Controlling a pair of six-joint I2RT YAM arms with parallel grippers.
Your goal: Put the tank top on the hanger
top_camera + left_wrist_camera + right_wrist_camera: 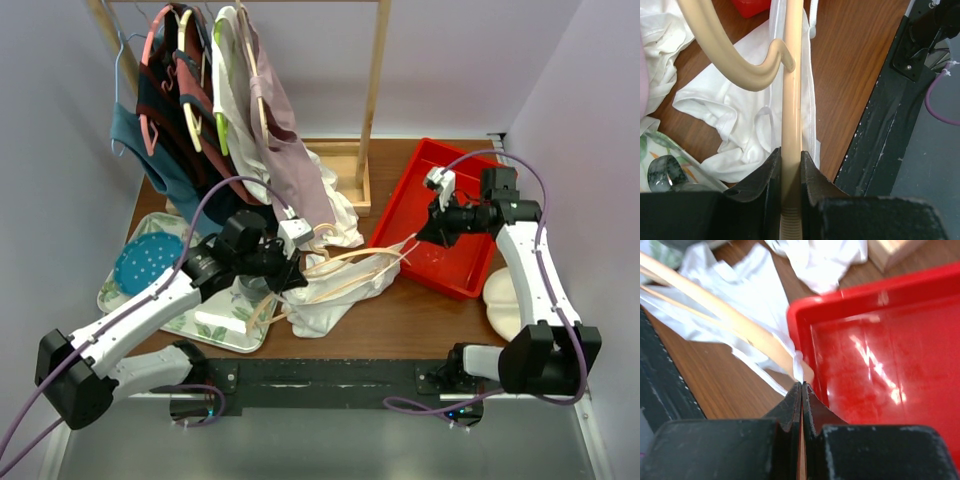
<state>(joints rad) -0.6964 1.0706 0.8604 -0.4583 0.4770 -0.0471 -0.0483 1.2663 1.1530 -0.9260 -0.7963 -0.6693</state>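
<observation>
Cream hanger (791, 100) clamped in your left gripper (791, 165) | right gripper (801, 386) pinched shut on tank top (735, 112) strap | tug harder, strap may slip free

A glossy red rectangular plastic tray (410, 200) is sitting on the right of the brown wooden table (400, 325). A pale wooden garment rack (375, 80) is standing at the back. A dusty mauve-pink garment (290, 150), a white shirt on a green hanger (228, 90) and a thin blue wire hanger (122, 55) are hanging from it. A leaf-patterned white tray (215, 325) is lying at the left, carrying a teal dotted round plate (148, 262).
</observation>
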